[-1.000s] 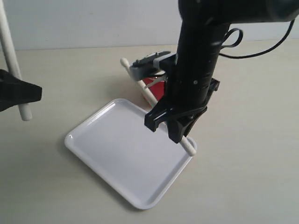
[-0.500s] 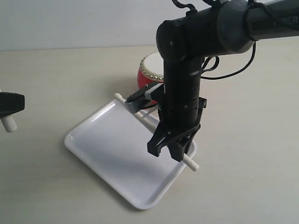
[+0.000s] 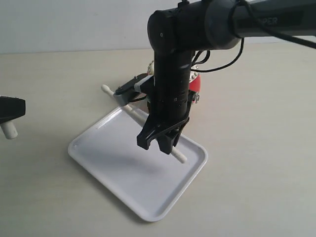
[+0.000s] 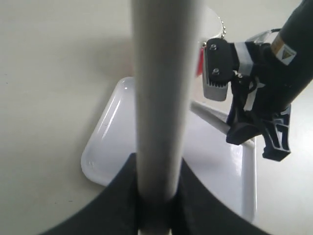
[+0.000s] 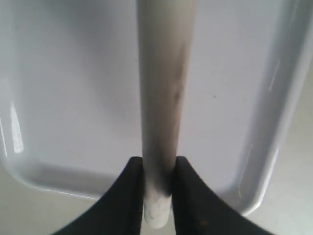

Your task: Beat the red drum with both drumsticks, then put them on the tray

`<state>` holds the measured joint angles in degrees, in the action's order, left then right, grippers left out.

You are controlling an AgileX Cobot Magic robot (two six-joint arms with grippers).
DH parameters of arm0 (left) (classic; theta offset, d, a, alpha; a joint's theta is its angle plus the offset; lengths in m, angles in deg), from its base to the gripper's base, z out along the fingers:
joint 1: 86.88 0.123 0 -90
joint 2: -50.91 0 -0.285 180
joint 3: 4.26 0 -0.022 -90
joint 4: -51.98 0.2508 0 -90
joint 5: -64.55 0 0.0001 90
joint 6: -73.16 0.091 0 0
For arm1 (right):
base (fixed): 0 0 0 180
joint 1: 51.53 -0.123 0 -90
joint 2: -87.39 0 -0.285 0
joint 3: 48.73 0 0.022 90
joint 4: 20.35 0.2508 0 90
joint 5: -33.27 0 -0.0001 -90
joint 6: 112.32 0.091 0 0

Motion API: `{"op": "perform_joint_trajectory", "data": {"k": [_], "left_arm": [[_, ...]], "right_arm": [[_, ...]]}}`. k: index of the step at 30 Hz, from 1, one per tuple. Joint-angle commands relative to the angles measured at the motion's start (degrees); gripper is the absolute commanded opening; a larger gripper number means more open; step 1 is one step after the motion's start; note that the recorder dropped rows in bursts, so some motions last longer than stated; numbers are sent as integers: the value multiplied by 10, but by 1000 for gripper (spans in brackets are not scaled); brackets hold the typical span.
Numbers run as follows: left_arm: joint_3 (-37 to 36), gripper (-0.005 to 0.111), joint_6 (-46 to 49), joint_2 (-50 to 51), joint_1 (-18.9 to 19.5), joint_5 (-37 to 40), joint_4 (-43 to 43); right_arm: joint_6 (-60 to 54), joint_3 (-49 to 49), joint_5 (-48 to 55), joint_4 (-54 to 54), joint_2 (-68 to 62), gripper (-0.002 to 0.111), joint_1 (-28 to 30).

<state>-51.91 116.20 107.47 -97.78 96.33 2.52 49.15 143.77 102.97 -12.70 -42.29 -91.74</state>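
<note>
My right gripper (image 3: 157,145) is shut on one drumstick (image 3: 127,107) and holds it slanted low over the white tray (image 3: 89,159). In the right wrist view the drumstick (image 5: 161,88) runs out from the right gripper (image 5: 157,166) above the tray (image 5: 73,98). The red drum (image 3: 196,85) stands behind the right arm, mostly hidden. At the far left edge my left gripper (image 3: 11,109) is shut on the other drumstick (image 3: 9,130). The left wrist view shows that drumstick (image 4: 164,88) clamped in the left gripper (image 4: 157,169), with the tray (image 4: 110,142) beyond.
The right arm (image 3: 173,64) hangs over the tray's far side and blocks most of the drum. The tray sits on a pale tabletop (image 3: 256,163), with bare surface to its left, right and front. A light wall (image 3: 74,24) runs behind the table.
The right arm has swung left and lower with its drumstick, from the tray's right rim to over the tray's middle. The left gripper shifted slightly at the left edge, then stayed still.
</note>
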Motion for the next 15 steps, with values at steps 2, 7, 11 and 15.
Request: {"op": "perform_joint_trajectory", "data": {"k": [2, 7, 11, 15], "left_arm": [[-2, 0, 2, 0, 2, -7, -5], [-2, 0, 2, 0, 2, -7, -4], [-2, 0, 2, 0, 2, -7, -4], [-2, 0, 2, 0, 2, -11, -4]], "right_arm": [[-8, 14, 3, -10, -39, 0, -23], [-7, 15, 3, -27, -61, 0, -24], [-7, 15, 3, -37, -66, 0, -24], [-3, 15, 3, -37, -68, 4, -24]]}}
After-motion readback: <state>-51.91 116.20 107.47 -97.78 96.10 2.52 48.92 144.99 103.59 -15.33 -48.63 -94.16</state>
